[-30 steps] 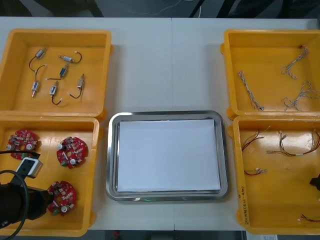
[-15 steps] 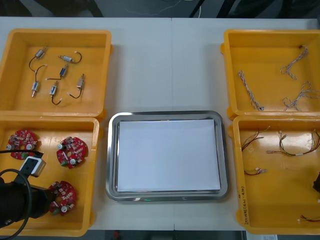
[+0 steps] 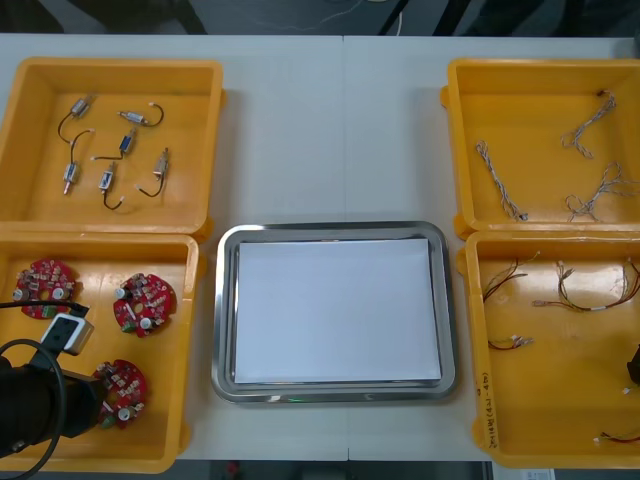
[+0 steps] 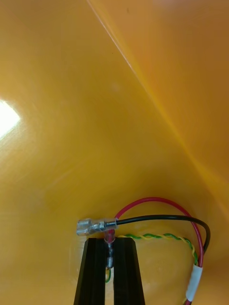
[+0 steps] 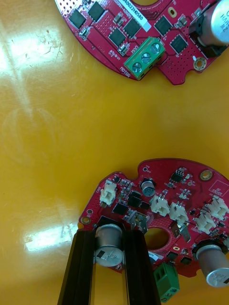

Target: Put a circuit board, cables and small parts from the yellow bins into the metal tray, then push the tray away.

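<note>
Hanging low in the near-left yellow plastic bin point(image 3: 192, 340), the left gripper point(image 5: 109, 233) pinched a silver cylinder point(image 5: 109, 250) on the round red circuit board point(image 5: 181, 205) between its black fingers point(image 5: 78, 271). The right gripper point(image 4: 110, 248), down in the near-right yellow bin point(image 3: 474, 340), nipped a red and yellow cable point(image 4: 157, 202).

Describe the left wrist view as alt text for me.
The left hand is shut on a silver cylinder at the edge of a round red circuit board lying in a yellow bin; a second board lies beyond it.
</note>
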Action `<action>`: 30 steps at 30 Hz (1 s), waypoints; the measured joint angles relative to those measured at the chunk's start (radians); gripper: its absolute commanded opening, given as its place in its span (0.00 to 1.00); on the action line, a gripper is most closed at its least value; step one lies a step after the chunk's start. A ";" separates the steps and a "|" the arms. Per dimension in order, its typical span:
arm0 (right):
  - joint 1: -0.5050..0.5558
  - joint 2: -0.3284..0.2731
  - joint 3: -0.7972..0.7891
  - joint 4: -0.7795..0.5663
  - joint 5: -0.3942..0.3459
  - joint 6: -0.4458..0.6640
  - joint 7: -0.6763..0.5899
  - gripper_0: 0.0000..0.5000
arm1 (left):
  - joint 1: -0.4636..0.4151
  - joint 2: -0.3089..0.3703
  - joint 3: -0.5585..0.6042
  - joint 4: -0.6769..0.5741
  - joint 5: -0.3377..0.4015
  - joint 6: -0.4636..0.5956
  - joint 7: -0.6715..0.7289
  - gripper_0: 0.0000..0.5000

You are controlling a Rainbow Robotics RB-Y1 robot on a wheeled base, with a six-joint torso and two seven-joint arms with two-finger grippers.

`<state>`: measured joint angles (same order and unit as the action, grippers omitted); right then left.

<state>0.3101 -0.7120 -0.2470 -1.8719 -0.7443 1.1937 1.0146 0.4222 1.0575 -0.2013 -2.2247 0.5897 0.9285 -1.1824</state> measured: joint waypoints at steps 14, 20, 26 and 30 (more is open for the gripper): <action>-0.018 -0.003 -0.069 -0.121 -0.008 0.174 0.000 0.00 | -0.014 0.011 0.001 0.001 0.000 0.000 0.000 0.00; -0.056 -0.008 -0.069 -0.130 -0.022 0.215 0.000 0.00 | -0.015 0.012 0.019 0.001 0.010 0.016 0.000 0.00; -0.113 -0.007 -0.063 -0.136 -0.033 0.257 0.000 0.00 | -0.015 0.012 0.058 0.001 0.029 0.041 0.000 0.00; -0.150 0.006 -0.057 -0.144 -0.034 0.296 0.000 0.00 | -0.015 0.012 0.084 0.001 0.042 0.072 0.000 0.00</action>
<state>0.1605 -0.7059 -0.3036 -2.0162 -0.7785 1.4897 1.0147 0.4073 1.0696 -0.1177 -2.2235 0.6315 1.0008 -1.1823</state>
